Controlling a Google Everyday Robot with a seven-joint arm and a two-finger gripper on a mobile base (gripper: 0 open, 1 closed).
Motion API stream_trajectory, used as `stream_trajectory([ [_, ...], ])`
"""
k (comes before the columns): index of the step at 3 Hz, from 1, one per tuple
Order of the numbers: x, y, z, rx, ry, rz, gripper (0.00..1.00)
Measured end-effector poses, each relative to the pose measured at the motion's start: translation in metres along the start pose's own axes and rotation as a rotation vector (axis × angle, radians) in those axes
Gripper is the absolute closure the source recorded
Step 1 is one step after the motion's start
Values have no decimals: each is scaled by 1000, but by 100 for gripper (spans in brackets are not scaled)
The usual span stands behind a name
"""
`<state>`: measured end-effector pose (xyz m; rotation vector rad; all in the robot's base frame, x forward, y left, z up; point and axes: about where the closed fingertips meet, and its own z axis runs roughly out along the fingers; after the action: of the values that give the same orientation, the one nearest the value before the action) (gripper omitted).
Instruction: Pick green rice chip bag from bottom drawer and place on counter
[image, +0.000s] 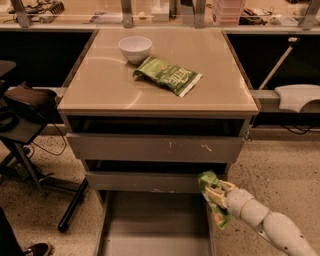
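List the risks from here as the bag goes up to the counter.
1. The pincer, at the open grey bottom drawer's right edge, grips the bright-green glossy snack bag mid-body; its hanging end might snag the grey drawer fronts above.
2. On the beige counter, the white bowl and the flat darker-green bag sit toward the middle; a careless placement might knock them.

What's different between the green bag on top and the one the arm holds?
The darker-green bag lies flat on the counter, untouched, with a white end. The green rice chip bag hangs upright, brighter, clamped in the pincer over the right edge of the bottom drawer. Both are green snack bags.
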<state>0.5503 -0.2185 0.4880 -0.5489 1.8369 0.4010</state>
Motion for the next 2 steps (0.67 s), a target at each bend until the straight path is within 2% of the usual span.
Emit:
stream_trajectory([
  [1,-104,-27,-69,155,-115,-68,100],
  [2,-198,-8,-135,285,-257,-165,100],
])
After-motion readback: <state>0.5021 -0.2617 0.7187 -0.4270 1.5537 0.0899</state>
